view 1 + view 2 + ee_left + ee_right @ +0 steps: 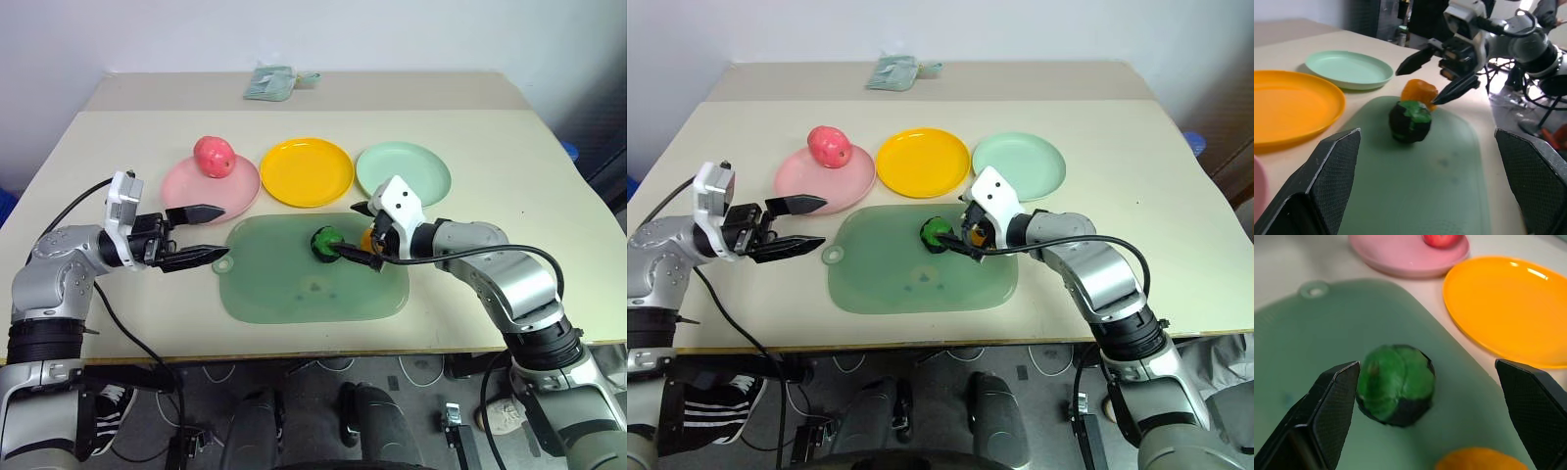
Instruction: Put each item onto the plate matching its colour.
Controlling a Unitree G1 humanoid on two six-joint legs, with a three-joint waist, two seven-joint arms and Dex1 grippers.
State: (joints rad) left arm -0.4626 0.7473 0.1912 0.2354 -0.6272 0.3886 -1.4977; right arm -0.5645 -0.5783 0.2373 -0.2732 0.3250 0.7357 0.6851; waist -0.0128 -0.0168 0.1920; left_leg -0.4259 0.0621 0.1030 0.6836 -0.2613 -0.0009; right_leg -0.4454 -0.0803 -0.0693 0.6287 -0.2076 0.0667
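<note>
1. Sitting on the green mat (294, 294), right of its centre: dark green ball (324, 241), with the orange (1419, 92) just beside it on its right, partly hidden behind the right hand in the head views.
2. Apple (214, 157) rests on the pink plate (186, 188), toward the plate's far edge.
3. Yellow plate (307, 171) and mint plate (403, 168) carry nothing; plates run in a row left to right, pink, yellow, mint, along the far side of the mat.
4. Right hand (361, 235) has fingers wide apart, nothing held. It reaches in from the right, over the mat's right part, and the orange lies below its fingers, not between them. Green ball lies just past the fingertips.
5. Left hand (212, 236) has fingers apart, also nothing held. It hovers at the mat's left edge, pointing right, near the near rim of the pink plate.
6. Mat lies flat on the desk (118, 137), its small hanging hole at the left corner by the left hand.
7. Crumpled greenish packet (270, 82) lies at the far edge of the desk, well apart from the plates.
</note>
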